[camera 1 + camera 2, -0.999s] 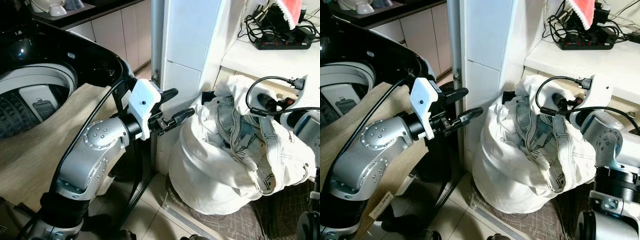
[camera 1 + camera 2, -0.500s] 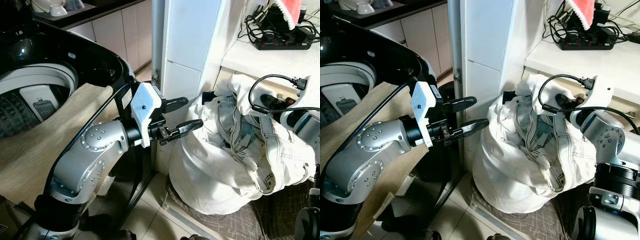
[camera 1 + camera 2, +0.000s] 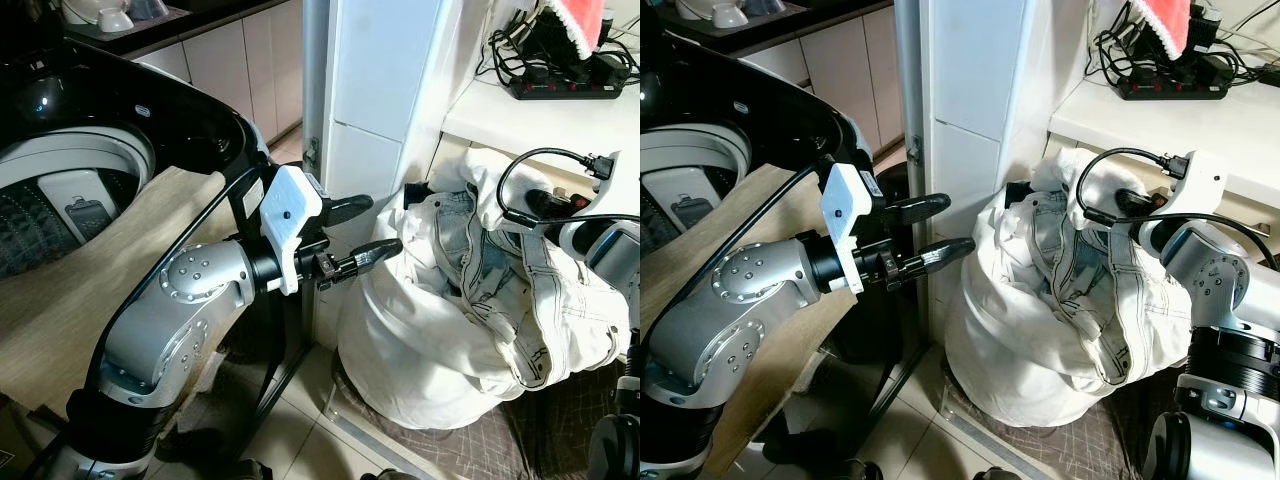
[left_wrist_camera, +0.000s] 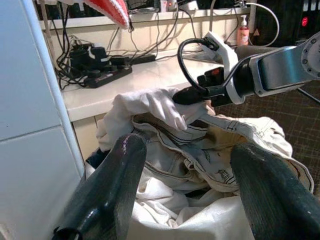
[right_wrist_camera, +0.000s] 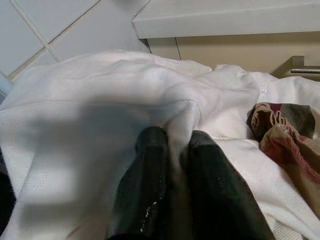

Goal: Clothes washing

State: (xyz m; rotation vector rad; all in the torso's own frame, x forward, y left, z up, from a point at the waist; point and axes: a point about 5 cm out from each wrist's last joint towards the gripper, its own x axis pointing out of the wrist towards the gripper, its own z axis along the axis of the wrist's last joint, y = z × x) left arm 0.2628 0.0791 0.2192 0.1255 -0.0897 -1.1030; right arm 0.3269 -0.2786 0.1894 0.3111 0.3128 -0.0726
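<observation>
Laundry fills a bulging white cloth bag (image 3: 420, 350) on the floor, wedged between a white tiled pillar (image 3: 385, 90) and a white shelf (image 3: 1180, 120) carrying a black power strip (image 3: 1170, 88); the black top-loading washing machine (image 3: 90, 120) stands well apart.

From the left wrist, the left gripper (image 4: 187, 175) hangs wide open, empty, facing the bag.

From the right wrist, the right gripper (image 5: 175, 145) pinches a white cotton garment (image 5: 100, 115) atop the pile, beside a brown checked cloth (image 5: 282, 125).

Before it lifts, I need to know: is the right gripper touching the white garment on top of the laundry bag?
Touching. The right wrist view shows the right gripper closed on a fold of the white garment.
</observation>
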